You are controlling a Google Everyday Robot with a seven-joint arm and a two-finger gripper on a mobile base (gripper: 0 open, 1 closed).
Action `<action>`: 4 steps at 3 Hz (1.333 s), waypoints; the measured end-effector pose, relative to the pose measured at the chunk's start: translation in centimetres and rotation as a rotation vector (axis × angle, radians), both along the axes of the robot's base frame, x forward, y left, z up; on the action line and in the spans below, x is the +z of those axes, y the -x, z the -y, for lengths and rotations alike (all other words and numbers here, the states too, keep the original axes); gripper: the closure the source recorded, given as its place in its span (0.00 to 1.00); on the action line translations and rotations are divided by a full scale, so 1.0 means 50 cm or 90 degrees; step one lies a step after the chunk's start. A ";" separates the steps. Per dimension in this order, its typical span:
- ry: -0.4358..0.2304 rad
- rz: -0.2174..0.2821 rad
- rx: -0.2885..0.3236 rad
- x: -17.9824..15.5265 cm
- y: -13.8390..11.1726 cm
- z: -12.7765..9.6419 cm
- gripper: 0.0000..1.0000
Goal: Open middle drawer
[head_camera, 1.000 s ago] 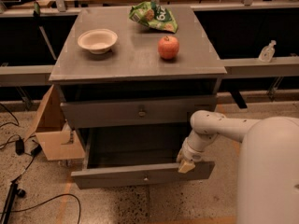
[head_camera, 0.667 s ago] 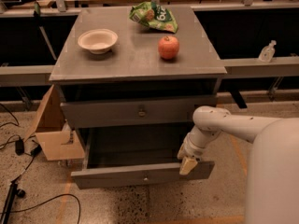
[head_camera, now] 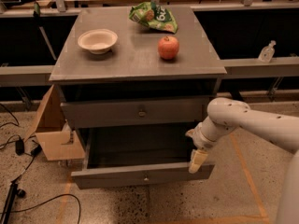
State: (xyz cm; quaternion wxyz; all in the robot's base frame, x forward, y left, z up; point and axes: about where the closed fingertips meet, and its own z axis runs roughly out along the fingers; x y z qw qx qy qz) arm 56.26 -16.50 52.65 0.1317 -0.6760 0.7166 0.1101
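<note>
Judging by its grey metal build, the middle drawer (head_camera: 107,176) should be stiff and fairly heavy, not fragile. It stands pulled well out, its front's right end just under the tool (head_camera: 197,161). Its small knob (head_camera: 146,176), left of the tool, looks slippery; the front's top edge seems the surer hold. The tool is apart.

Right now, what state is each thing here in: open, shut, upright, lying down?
middle drawer: pulled well out.
upper drawer: pushed in.
tool: pointing down at the right end of the middle drawer's front.
bowl: upright, mouth up.
red fruit: whole, standing by itself.
snack bag: lying crumpled.
cardboard box: flap standing open.
</note>
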 end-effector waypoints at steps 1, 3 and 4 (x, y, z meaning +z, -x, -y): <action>-0.068 0.072 -0.027 0.083 0.029 0.023 0.41; -0.222 0.249 -0.092 0.192 0.147 -0.031 0.87; -0.247 0.292 -0.114 0.207 0.177 -0.053 0.86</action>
